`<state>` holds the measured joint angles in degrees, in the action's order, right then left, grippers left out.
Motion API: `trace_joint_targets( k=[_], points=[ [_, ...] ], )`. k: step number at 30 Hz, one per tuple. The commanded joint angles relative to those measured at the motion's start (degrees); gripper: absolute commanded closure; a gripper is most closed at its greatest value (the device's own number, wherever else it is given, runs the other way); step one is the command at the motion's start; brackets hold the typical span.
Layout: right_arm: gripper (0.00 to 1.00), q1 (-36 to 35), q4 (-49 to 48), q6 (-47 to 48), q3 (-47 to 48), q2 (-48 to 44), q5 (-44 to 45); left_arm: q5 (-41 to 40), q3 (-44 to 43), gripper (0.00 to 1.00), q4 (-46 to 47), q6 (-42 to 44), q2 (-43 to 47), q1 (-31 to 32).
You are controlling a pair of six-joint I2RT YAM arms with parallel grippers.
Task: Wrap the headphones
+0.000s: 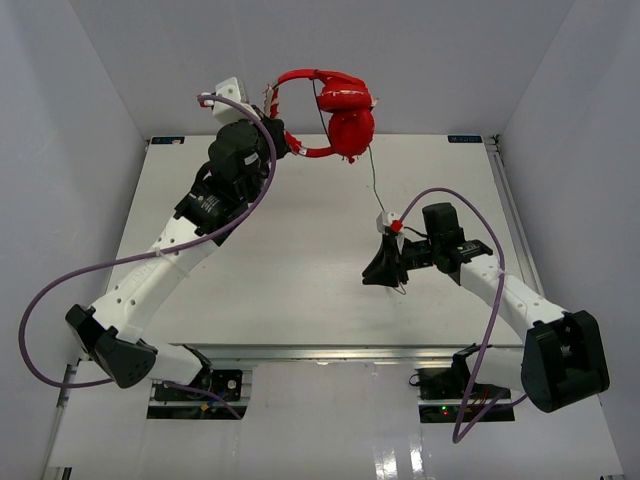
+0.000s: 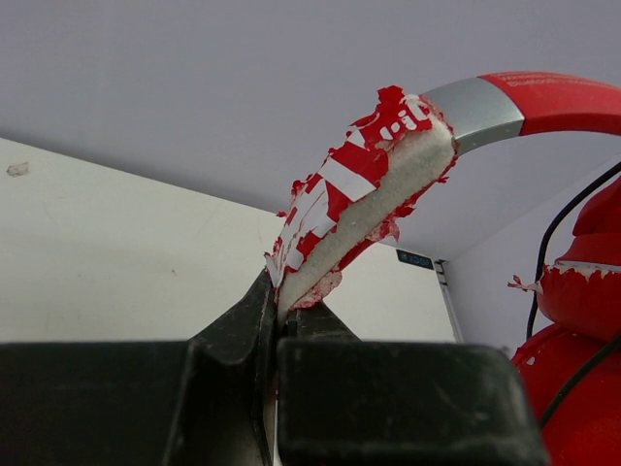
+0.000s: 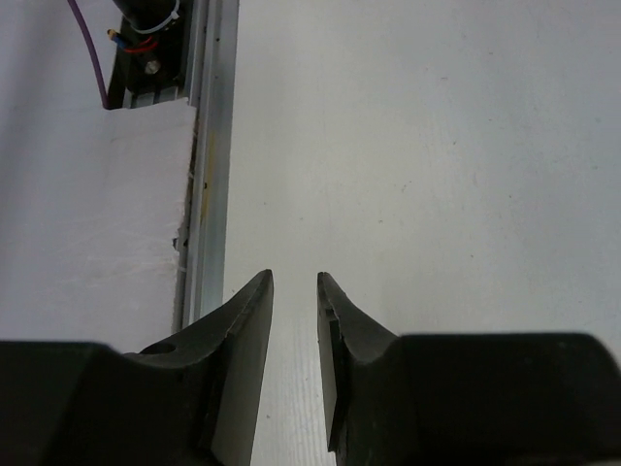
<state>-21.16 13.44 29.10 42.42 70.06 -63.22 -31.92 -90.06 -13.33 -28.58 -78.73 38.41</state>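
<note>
white table (image 1: 300, 260) | metal rail (image 1: 330, 352) along its near edge | dark label (image 1: 167, 140), far-left corner | grey walls (image 1: 80, 100)

Bright diffuse light, faint soft shadows (mild sheen at near edge), wrist-view foregrounds blurred

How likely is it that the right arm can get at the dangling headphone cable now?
Probably yes: the cable hangs free close beside the right gripper, whose jaws stand open and empty.
</note>
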Motion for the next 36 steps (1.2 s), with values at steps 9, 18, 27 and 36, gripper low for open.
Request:
trace_joint_targets(
  k=[9, 18, 27, 36],
  points=[
    [0.42, -0.4, 11.6, 11.7, 7.7, 0.0, 4.1, 3.6, 9.9, 1.0, 12.6, -2.7, 10.8, -1.3],
    [0.32, -0.4, 14.3, 19.5, 13.8, 4.6, -0.7, 7.8, 13.1, 1.0, 11.6, -2.2, 17.1, -1.3],
    [0.26, 0.7, 14.2, 20.1, 17.8, 8.9, 2.0, 13.7, 15.3, 1.0, 11.7, -3.2, 20.2, -1.4],
    [0.25, 2.9, 14.2, 23.8, 21.6, 11.0, -7.8, 13.7, 16.0, 1.0, 9.1, -3.3, 22.1, -1.3]
  ],
)
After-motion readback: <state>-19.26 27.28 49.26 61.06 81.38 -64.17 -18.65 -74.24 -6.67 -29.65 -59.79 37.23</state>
